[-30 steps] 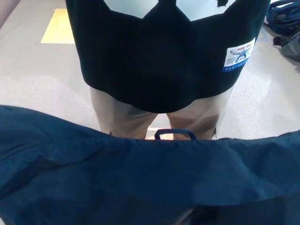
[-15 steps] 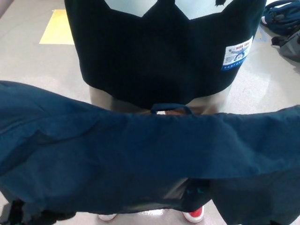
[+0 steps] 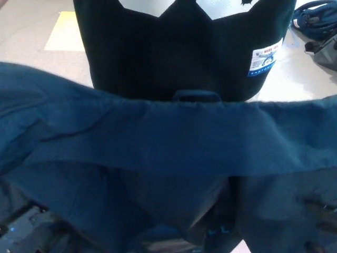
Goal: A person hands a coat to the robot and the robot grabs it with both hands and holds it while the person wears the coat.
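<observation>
We saw the dark blue coat [image 3: 174, 142] stretched wide across the view, collar edge up, its hanging loop [image 3: 196, 95] against the person's black top [image 3: 174, 52]. A white and blue label [image 3: 263, 60] showed on that top. Both of the robot's hands showed in part; we could not tell their hold. Pale floor [image 3: 31, 31] and a yellow patch [image 3: 63, 31] lay behind.

You have one coat [image 3: 174, 142] with one hanging loop [image 3: 196, 95], one person [image 3: 184, 47] (torso only, one white label [image 3: 264, 59]), one yellow floor patch [image 3: 64, 31], and two bags [image 3: 316, 18] at right.
</observation>
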You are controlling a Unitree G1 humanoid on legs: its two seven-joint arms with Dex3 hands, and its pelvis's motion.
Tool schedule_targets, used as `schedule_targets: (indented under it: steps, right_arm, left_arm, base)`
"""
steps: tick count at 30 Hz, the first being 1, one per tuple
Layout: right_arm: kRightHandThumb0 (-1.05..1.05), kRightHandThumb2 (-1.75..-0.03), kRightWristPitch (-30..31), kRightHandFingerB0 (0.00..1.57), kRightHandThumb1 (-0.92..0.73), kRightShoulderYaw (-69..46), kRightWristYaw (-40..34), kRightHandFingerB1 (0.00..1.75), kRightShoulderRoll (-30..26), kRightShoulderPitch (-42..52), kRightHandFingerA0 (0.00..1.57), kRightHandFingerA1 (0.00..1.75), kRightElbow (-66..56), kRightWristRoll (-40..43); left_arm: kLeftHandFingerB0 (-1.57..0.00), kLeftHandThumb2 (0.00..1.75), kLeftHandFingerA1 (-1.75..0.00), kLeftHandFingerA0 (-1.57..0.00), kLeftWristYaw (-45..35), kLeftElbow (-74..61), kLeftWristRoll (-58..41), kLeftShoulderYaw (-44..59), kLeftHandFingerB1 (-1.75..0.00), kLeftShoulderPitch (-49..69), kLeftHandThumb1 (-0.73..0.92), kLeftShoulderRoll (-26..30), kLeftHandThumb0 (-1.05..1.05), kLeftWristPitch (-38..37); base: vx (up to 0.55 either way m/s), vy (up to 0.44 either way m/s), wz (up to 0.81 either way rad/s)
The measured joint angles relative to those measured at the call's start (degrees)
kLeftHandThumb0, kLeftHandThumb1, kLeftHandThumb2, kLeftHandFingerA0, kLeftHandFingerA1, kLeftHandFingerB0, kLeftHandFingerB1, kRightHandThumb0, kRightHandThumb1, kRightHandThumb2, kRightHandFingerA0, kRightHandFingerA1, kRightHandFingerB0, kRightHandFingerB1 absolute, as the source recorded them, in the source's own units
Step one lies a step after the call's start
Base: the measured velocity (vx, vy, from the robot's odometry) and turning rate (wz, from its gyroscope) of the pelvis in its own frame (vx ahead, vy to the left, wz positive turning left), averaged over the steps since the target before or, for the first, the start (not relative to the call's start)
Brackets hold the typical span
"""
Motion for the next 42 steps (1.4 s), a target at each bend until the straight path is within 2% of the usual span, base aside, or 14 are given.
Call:
schedule_targets:
  steps: [1,3,24,25,26,29,30,31,33,36,37,40,41,42]
  right_arm:
    - [-0.47,-0.58,-0.4,0.29,-0.60,-0.5,-0.1,0.33,0.0,0.1,0.68,0.52,-0.8,-0.1]
    - [-0.49,-0.57,-1.3,0.30,-0.58,-1.7,-0.2,0.33,0.0,0.4,0.70,0.52,-3.0,-0.2]
    - [-0.53,-0.57,-15.5,0.29,-0.56,-13.2,-0.3,0.34,3.7,2.8,0.72,0.53,-19.2,0.1]
    - [-0.60,-0.59,-16.5,0.13,-0.64,-13.7,-0.2,0.27,4.0,2.6,0.57,0.45,-19.5,0.2]
    - [-0.62,-0.84,-16.5,0.06,-0.56,-14.3,0.1,0.31,3.9,2.5,0.46,0.54,-20.1,0.4]
    - [-0.64,-0.86,-15.6,0.01,-0.54,-17.1,2.0,0.22,2.2,1.5,0.44,0.56,-23.1,1.5]
    - [-0.59,-0.60,-14.7,0.00,-0.66,-18.5,3.3,0.19,1.2,1.1,0.49,0.44,-24.3,2.2]
    - [-0.70,-0.87,-13.8,0.00,-0.58,-19.4,4.4,0.10,0.2,0.7,0.43,0.55,-25.2,2.7]
    - [-0.71,-0.87,-12.4,0.00,-0.59,-20.5,6.1,0.07,-1.3,0.1,0.41,0.55,-26.3,3.3]
    - [-0.61,-0.60,-9.6,0.00,-0.67,-21.9,9.1,0.16,-4.0,-1.6,0.32,0.35,-27.6,4.1]
    - [-0.59,-0.60,-9.2,0.06,-0.64,-22.1,9.5,0.19,-4.4,-1.9,0.26,0.35,-27.8,4.2]
    - [-0.65,-0.60,-6.0,0.00,-0.70,-22.9,13.0,0.21,-7.5,-4.9,0.21,0.33,-28.3,4.5]
    - [-0.67,-0.62,-5.2,0.00,-0.70,-23.0,13.8,0.16,-8.2,-5.7,0.19,0.34,-28.3,4.5]
    - [-0.70,-0.71,-4.5,0.00,-0.64,-23.0,14.6,0.02,-8.8,-6.5,0.13,0.38,-28.3,4.5]
  left_arm:
    - [-0.46,0.59,-0.53,-0.58,0.0,-1.0,0.0,0.8,-0.45,0.2,0.66,0.0,-0.27,-0.5]
    - [-0.42,0.64,-0.56,-0.61,0.0,-3.7,-0.2,2.7,-0.49,0.6,0.83,0.0,-0.45,-2.0]
    - [-0.31,0.65,-0.60,-0.65,-6.5,-23.3,-17.0,11.1,-0.50,-3.1,0.82,17.6,-0.59,-18.7]
    - [-0.06,0.64,-0.37,-0.01,-7.2,-23.5,-18.2,11.3,-0.49,-3.3,0.77,17.8,-0.39,-19.7]
    - [-0.48,0.68,-0.34,-0.39,-7.5,-23.1,-18.5,11.2,-0.43,-4.2,0.78,18.2,-1.03,-20.3]
    - [-0.32,0.87,-0.41,-0.24,-8.2,-22.6,-17.4,12.1,-0.41,-7.3,0.51,15.7,-0.91,-20.7]
    - [-0.25,0.83,-0.38,-0.20,-8.5,-23.7,-16.3,13.2,-0.39,-7.0,0.48,12.2,-0.89,-19.4]
    - [-0.19,0.59,-0.29,-0.16,-8.9,-24.3,-15.6,13.8,-0.31,-6.7,0.58,10.7,-0.82,-18.4]
    - [-0.14,0.58,-0.26,-0.08,-10.0,-25.0,-15.3,14.9,-0.30,-6.1,0.56,10.2,-0.79,-17.0]
    - [0.00,0.89,-0.21,-0.04,-12.5,-25.8,-15.3,16.8,-0.17,-6.0,0.51,11.9,-0.81,-14.5]
    - [-0.05,0.60,-0.28,-0.07,-12.8,-25.8,-15.3,17.0,-0.22,-6.0,0.55,12.2,-0.77,-14.1]
    - [0.00,0.60,-0.28,-0.03,-15.7,-25.5,-14.9,17.5,-0.23,-8.2,0.62,14.9,-0.80,-10.9]
    - [-0.02,0.89,-0.27,-0.04,-16.4,-25.4,-14.8,17.5,-0.19,-9.0,0.50,15.7,-0.78,-10.2]
    - [0.00,0.61,-0.26,-0.01,-17.1,-25.1,-14.7,17.5,-0.18,-9.8,0.65,16.3,-0.83,-9.5]
  base:
    - [0.00,0.000,0.00]
    - [0.00,0.000,0.00]
    - [0.00,0.000,0.00]
    - [0.00,0.000,0.00]
    - [0.00,0.000,0.00]
    - [0.01,0.003,-0.06]
    - [0.00,0.000,0.00]
    - [0.00,0.000,0.00]
    - [0.00,0.000,0.00]
    - [0.00,0.000,0.00]
    - [0.00,0.000,0.00]
    - [0.00,0.000,0.00]
    - [0.00,0.000,0.00]
    - [0.00,0.000,0.00]
